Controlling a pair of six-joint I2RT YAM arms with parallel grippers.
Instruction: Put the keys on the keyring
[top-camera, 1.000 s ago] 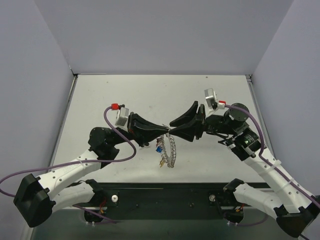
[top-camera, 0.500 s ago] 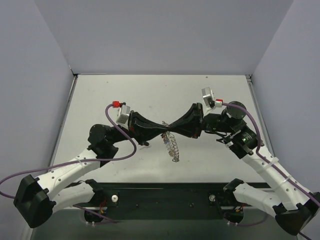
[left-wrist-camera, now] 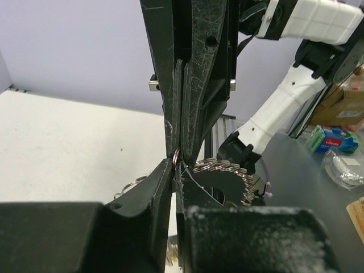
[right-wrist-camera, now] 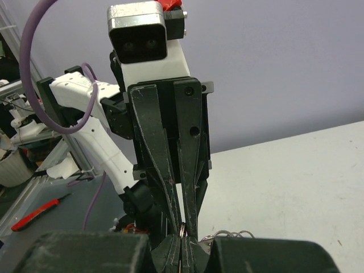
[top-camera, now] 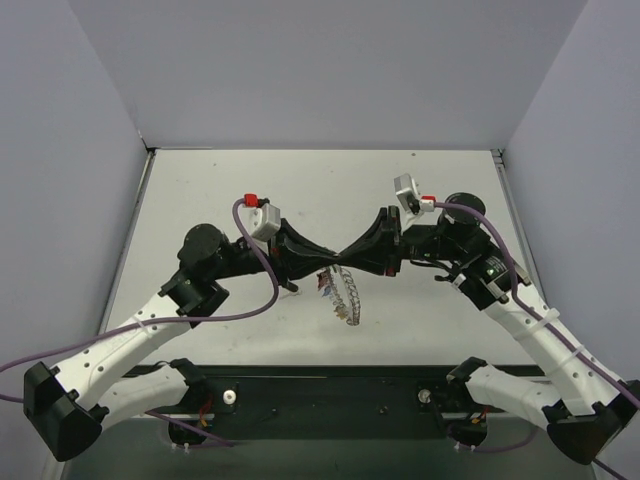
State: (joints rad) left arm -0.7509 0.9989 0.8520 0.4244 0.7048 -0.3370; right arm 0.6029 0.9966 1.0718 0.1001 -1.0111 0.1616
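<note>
The two grippers meet tip to tip above the middle of the table. The keyring (top-camera: 347, 296), a silvery ring with a bumpy rim, hangs below that point. Small coloured keys (top-camera: 322, 284) dangle at its left side. My right gripper (top-camera: 346, 262) (right-wrist-camera: 182, 245) is shut on a thin silvery loop at the keyring's top. My left gripper (top-camera: 333, 264) (left-wrist-camera: 175, 166) has its fingers on either side of the same loop, with a narrow gap between them. In the left wrist view the keyring's rim (left-wrist-camera: 226, 166) shows behind my right-hand finger.
The white table (top-camera: 250, 190) is walled by grey panels on three sides. A black base rail (top-camera: 330, 385) runs along the near edge. Purple cables loop off both wrists. Boxes and clutter lie beyond the table in the wrist views.
The right gripper has closed on the keyring's top loop. The left jaws, shut before, have parted a little. The left wrist has moved forward and to the right, and the keyring hangs more tilted.
</note>
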